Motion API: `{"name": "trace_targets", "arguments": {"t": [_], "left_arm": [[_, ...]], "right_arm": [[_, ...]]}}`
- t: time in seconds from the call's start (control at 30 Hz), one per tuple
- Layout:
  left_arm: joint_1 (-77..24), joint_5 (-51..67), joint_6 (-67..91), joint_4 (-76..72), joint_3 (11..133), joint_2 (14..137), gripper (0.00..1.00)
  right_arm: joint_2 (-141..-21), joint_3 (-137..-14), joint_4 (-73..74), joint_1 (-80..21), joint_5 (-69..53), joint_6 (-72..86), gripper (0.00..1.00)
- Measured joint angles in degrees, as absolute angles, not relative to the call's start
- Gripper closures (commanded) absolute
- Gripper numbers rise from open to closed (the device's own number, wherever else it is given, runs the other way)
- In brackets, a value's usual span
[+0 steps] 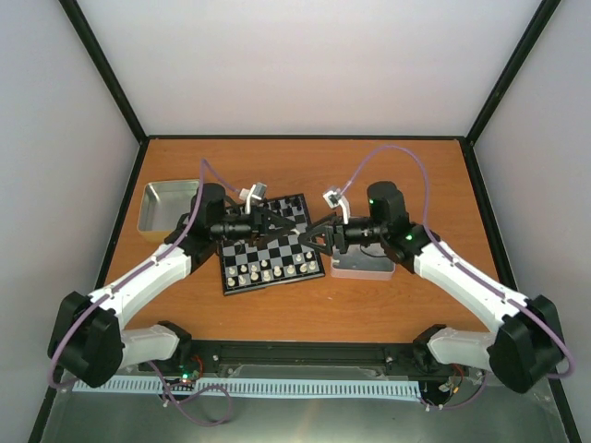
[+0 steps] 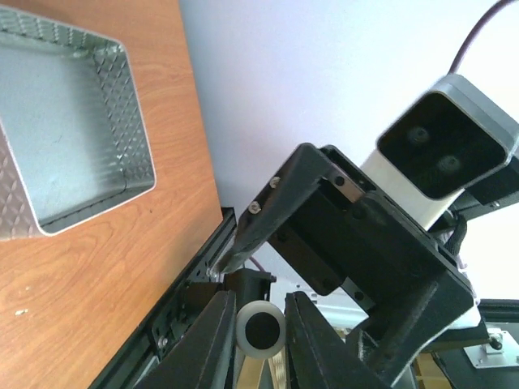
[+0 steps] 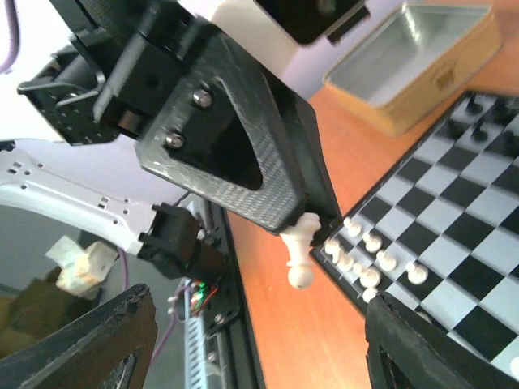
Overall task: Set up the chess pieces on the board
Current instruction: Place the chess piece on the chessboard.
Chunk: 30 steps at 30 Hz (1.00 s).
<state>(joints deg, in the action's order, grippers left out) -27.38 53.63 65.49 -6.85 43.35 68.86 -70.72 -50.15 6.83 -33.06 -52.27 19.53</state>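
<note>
**Desk:** What does the overhead give you?

**Me:** I see the board (image 1: 272,245) mid-table (image 1: 305,166). Cream chess pieces (image 1: 268,270) line its near rows and black figures (image 1: 288,209) its far side. The left gripper (image 1: 282,223) and the right gripper (image 1: 314,238) reach in from either side and nearly meet above the board's right half. One tray (image 1: 162,205) lies to the board's left. A second tray (image 1: 355,269) sits just beside its right edge, under the right arm. From up here I cannot tell how either pair of jaws stands.

**Desk:** And the left wrist?

**Me:** My left gripper (image 2: 259,312) has its jaws pinched on a held piece (image 2: 259,330), and I am looking at its round base end-on. Beyond it I see the right gripper's black body and camera, the wooden table and the tray (image 2: 122,138).

**Desk:** Right wrist?

**Me:** The right gripper (image 3: 255,320) has its jaws spread wide with nothing between them. Ahead, the left gripper's finger (image 3: 243,154) grips the held piece (image 3: 298,253) at its very tip. The piece's rounded head points down in the frame, just beside the board's (image 3: 454,211) near corner. I cannot tell whether it touches anything. More chess pieces (image 3: 369,251) stand along that edge, with the black figures (image 3: 478,121) farther across.
</note>
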Motion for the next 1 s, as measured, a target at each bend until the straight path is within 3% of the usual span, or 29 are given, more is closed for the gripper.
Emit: {"name": "trace_targets", "arguments": {"t": [0.17, 0.43, 0.57, 0.83, 1.0], "left_arm": [[-27.38, 52.34, 68.27, -12.64, 42.92, 68.18, 0.85], [-27.38, 49.58, 74.19, -21.47, 42.00, 66.89, 0.85], [-27.38, 48.90, 76.60, -23.38, 41.67, 66.89, 0.85], [-27.38, 47.53, 81.28, -26.79, 41.06, 66.89, 0.85], [-27.38, 46.89, 82.72, -27.73, 40.80, 66.89, 0.85]], "right_arm": [[-65.52, -46.04, -4.19, -32.53, -46.33, 30.02, 0.28], [-67.02, -41.45, -20.49, -32.12, -42.61, 49.41, 0.39], [-67.33, -41.54, -23.49, -32.12, -42.65, 52.69, 0.46], [-68.79, -42.41, -25.41, -32.75, -42.54, 55.37, 0.52], [-70.37, -43.70, -26.44, -33.06, -42.87, 56.16, 0.64]]}}
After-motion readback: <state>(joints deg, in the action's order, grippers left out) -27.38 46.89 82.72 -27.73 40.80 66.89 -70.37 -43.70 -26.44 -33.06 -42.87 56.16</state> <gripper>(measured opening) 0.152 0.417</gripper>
